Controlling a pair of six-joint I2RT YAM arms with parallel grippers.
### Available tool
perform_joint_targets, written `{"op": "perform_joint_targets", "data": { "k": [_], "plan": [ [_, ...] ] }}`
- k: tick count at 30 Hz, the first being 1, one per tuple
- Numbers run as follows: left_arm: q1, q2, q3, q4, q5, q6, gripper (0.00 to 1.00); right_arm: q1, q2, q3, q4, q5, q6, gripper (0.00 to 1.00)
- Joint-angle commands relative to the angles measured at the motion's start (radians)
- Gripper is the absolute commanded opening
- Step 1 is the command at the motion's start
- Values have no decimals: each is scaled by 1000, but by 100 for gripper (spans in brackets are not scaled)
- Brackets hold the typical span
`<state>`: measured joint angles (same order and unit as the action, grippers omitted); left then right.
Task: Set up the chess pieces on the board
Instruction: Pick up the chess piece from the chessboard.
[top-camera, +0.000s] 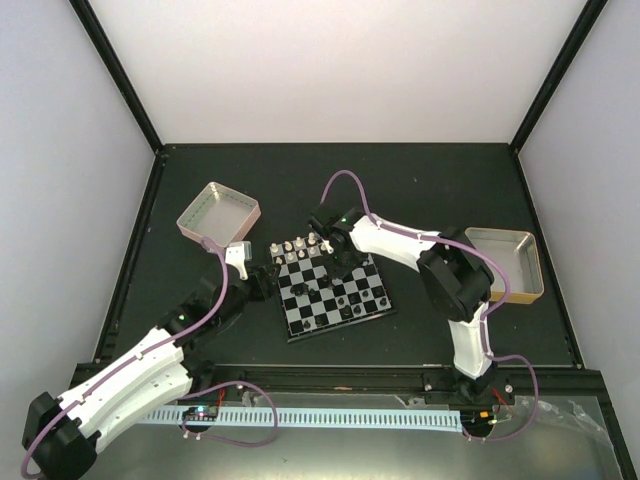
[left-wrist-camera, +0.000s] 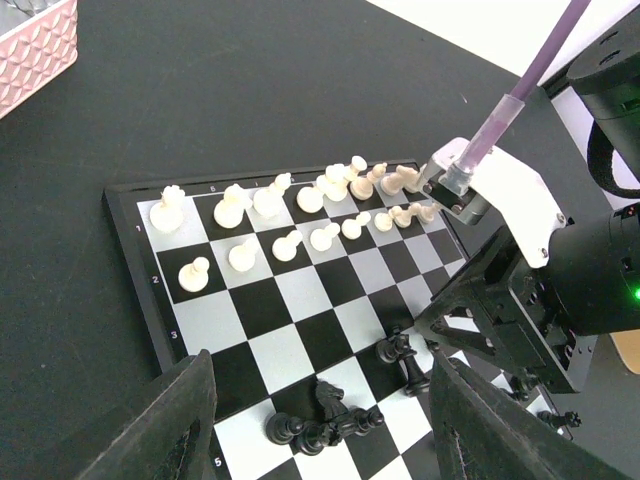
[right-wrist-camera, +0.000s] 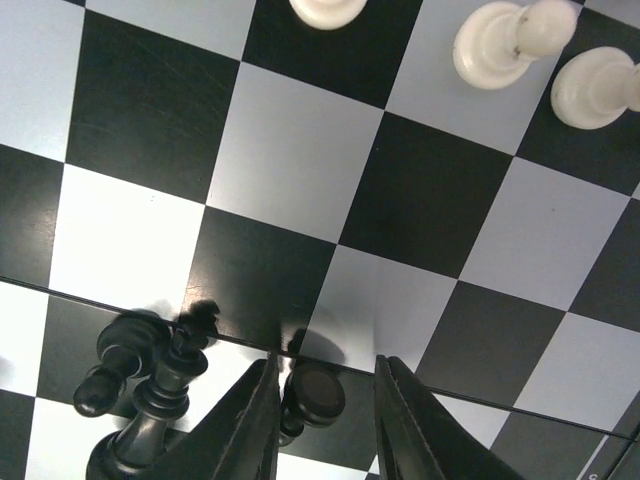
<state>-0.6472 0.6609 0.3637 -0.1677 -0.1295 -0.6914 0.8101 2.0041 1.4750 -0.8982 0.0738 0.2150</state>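
The board (top-camera: 332, 292) lies mid-table with its black rim showing (left-wrist-camera: 125, 260). White chess pieces (left-wrist-camera: 290, 215) stand in two rows on its far side (top-camera: 303, 245). Black chess pieces (left-wrist-camera: 325, 415) lie toppled in a cluster, and two more (left-wrist-camera: 400, 355) are near the right arm. My left gripper (left-wrist-camera: 322, 365) hovers open over the board's left edge (top-camera: 262, 282), holding nothing. My right gripper (right-wrist-camera: 325, 365) hangs low over the board (top-camera: 342, 268) with its jaws apart. A black pawn (right-wrist-camera: 315, 395) sits between them against the left finger (right-wrist-camera: 250, 420), clear of the right finger.
A pink-sided tray (top-camera: 218, 212) stands at the back left of the board, its corner visible in the left wrist view (left-wrist-camera: 35, 45). A tan tray (top-camera: 505, 262) sits to the right. A toppled black piece and a standing one (right-wrist-camera: 150, 390) are just left of my right fingers.
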Motion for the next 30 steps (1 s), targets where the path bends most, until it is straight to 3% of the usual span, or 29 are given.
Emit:
{"op": "perform_joint_targets", "data": {
  "k": [1, 30],
  "plan": [
    [9, -1, -3, 10, -7, 9, 60, -7, 16, 0, -11, -21, -23, 25],
    [12, 9, 3, 23, 1, 7, 60, -23, -57, -161, 60, -17, 25, 19]
  ]
}}
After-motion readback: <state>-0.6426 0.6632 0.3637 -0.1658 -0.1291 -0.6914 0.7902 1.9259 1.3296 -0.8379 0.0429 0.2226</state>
